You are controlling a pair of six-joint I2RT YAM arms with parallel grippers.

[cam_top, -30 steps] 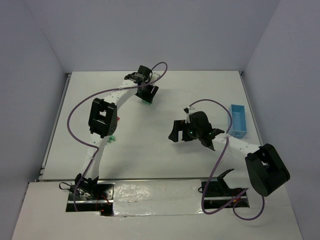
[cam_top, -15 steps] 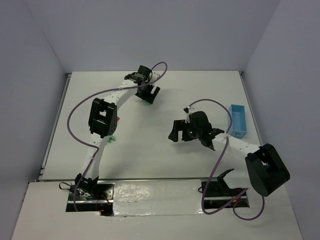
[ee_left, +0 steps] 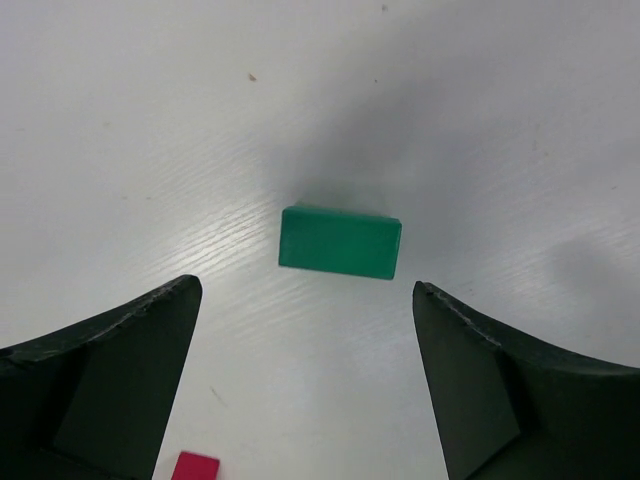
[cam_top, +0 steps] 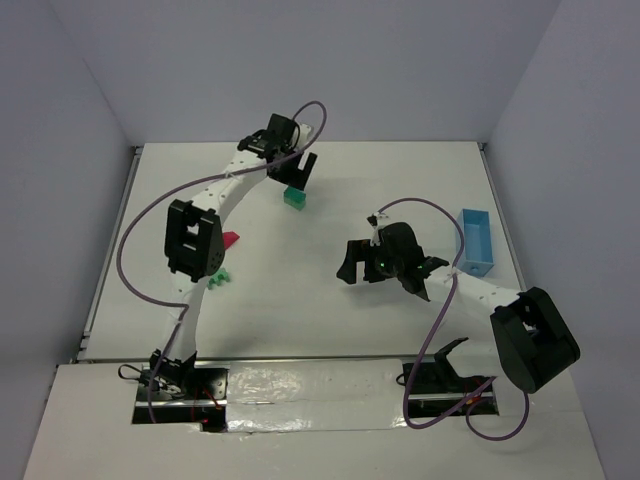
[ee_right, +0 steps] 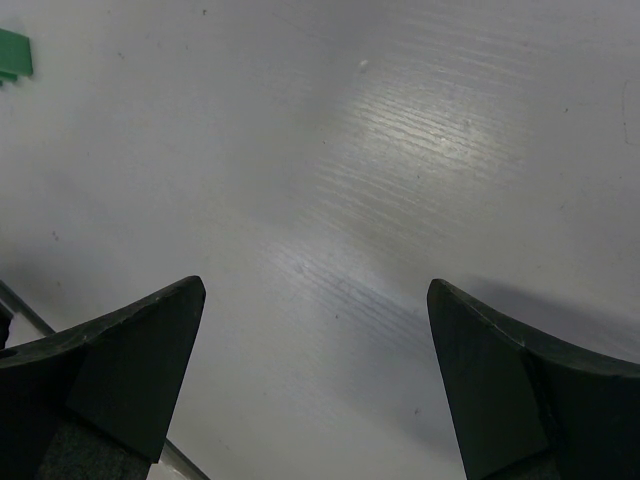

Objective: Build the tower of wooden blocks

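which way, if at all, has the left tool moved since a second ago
Yes: the left tool has pulled back toward the far edge of the table, uncovering the small green wooden block.

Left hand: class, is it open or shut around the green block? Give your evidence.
Open. The left hand shows fingers wide apart, the green block lying on the table between them, touching neither.
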